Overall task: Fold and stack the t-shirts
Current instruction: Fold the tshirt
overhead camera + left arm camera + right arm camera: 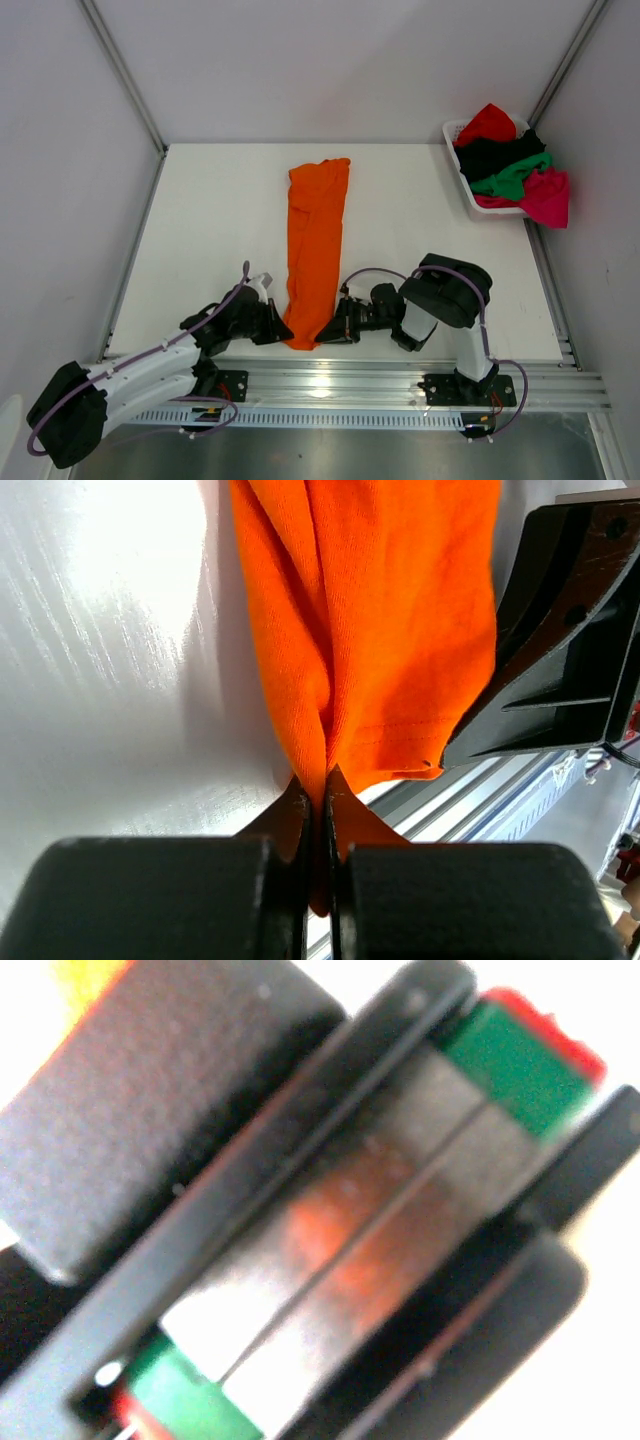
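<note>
Left gripper (318, 785) pinches hem of long, narrow-folded orange t-shirt (318, 240); right gripper (332, 332), cannot tell.

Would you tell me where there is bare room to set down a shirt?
Bare table lies left of the orange t-shirt, and between it and the basket. Crowded: the shirt's near end, flanked by the left gripper and right gripper.
</note>
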### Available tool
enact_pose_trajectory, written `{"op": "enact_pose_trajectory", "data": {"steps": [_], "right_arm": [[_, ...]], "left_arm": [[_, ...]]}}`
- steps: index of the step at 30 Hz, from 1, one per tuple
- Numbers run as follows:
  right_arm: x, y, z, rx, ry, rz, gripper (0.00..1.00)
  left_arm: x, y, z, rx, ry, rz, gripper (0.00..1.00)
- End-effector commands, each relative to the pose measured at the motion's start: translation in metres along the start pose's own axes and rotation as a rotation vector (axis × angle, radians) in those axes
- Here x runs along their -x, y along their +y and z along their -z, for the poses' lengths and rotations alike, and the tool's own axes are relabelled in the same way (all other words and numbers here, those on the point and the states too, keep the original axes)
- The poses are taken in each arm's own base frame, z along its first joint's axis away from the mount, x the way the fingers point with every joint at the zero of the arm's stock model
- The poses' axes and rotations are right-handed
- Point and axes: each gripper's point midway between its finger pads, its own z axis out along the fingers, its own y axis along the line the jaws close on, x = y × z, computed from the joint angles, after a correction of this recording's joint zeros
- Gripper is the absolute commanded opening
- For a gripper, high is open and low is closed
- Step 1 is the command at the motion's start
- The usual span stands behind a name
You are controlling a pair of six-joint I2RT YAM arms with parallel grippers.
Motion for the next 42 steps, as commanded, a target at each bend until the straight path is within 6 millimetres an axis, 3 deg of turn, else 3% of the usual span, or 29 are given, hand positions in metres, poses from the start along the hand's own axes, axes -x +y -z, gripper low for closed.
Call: {"op": "enact_pose_trajectory", "data": {"steps": [1,8,12,14,18,22,31,42], "right_arm": [[-0.005,-0.011,0.001,-0.026,0.014,-0.052,0.10],[-0.002,-0.009,0.001,-0.026,0.013,-0.043,0.10],[0.006,-0.001,0.000,-0.042,0.007,0.016,0.09],[0.008,-0.006,0.002,-0.090,0.009,0.045,0.09],[0.028,0.003,0.008,-0.139,-0.032,0.108,0.08],[0.043,0.005,0.019,-0.177,-0.079,0.124,0.00],[0.074,0.022,0.029,-0.208,-0.125,0.177,0.00],[0.113,0.042,0.046,-0.303,-0.225,0.227,0.00]], "left_arm": [[0.004,-0.003,0.000,-0.001,-0.013,-0.019,0.01],[0.009,-0.002,0.003,0.044,-0.010,-0.005,0.01],[0.030,-0.015,0.017,0.086,-0.053,-0.019,0.01],[0.037,-0.020,0.022,0.091,-0.073,-0.032,0.01],[0.045,-0.023,0.026,0.108,-0.088,-0.044,0.01],[0.045,-0.024,0.024,0.111,-0.082,-0.043,0.01],[0.047,-0.027,0.018,0.121,-0.059,-0.024,0.01],[0.065,-0.050,0.021,0.137,-0.045,-0.010,0.01]]}}
